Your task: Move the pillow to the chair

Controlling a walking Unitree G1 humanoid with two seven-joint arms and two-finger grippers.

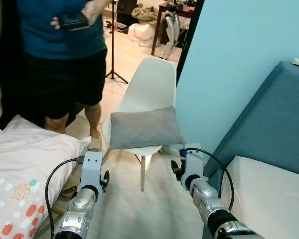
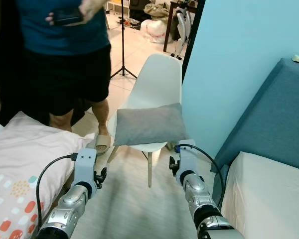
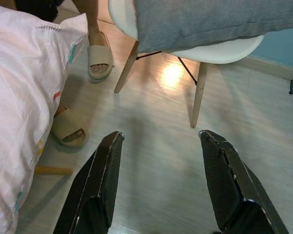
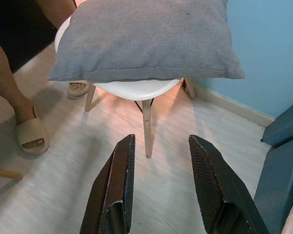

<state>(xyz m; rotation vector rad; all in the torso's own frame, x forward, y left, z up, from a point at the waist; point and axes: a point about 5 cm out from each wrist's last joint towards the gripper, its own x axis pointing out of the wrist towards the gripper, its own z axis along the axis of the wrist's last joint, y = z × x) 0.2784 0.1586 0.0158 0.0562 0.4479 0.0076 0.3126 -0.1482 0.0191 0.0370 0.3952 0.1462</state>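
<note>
Grey pillow (image 1: pixel 143 128) lies flat on the seat of the white chair (image 1: pixel 148 89), overhanging its right edge. Both silver arms reach forward and low over the floor in front of the chair, left hand (image 3: pixel 161 183) and right hand (image 4: pixel 161 187) each empty with fingers spread apart, short of the chair.

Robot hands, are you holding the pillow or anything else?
No, nothing. The left hand and right hand are both open and empty above the floor. The grey pillow lies on the white chair.
</note>
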